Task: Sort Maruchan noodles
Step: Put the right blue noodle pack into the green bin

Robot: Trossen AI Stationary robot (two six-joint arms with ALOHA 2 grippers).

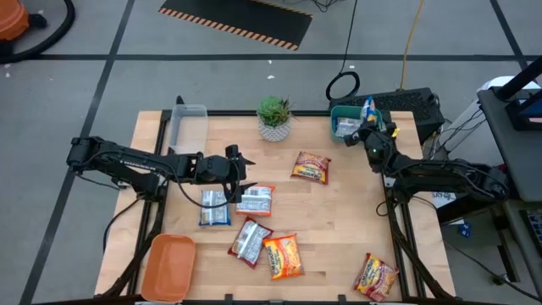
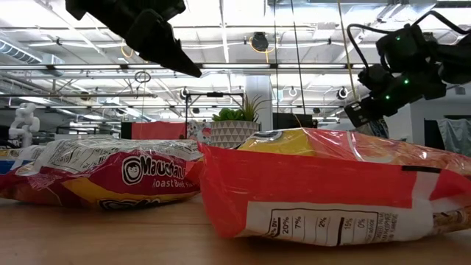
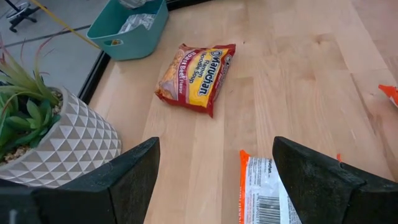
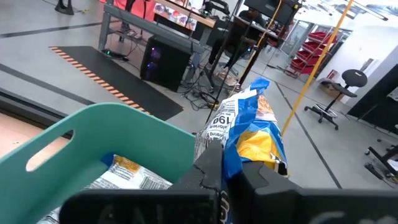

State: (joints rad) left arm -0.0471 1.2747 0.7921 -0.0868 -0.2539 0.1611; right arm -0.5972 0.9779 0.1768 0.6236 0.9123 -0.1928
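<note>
Right gripper (image 1: 370,127) sits at the teal tray (image 1: 339,113) on the table's far right edge, clamped on a blue-white packet (image 4: 249,127) that stands up between its fingers above the tray rim (image 4: 112,127). Digits "190" print on that packet's white flap; the rest is unreadable. Another packet (image 4: 127,174) lies inside the tray.

Left gripper (image 1: 240,172) hovers mid-table with fingers (image 3: 124,180) spread, nothing between them. Just beside it lies a red-silver packet (image 1: 255,199), its barcode end showing in the left wrist view (image 3: 261,193). A blue-white packet (image 1: 214,207) lies next to that.

Farther ahead, near the plant pot (image 1: 274,119), is a red-yellow packet (image 3: 198,76) reading "Maruchan Ramen Noodle Soup", "Roast Beef Flavor".

Front half of the table:
- another red-silver packet (image 1: 250,241), touching an orange packet (image 1: 283,256)
- a red-yellow packet (image 1: 377,275) at the front right corner

Low view: near packet (image 2: 103,173) reads "Maruchan", "Roast Beef". The closer one (image 2: 331,184) shows a nutrition panel with "20%", "7%", "2%".

Orange tray (image 1: 168,267) sits front left, clear tray (image 1: 187,125) far left.
</note>
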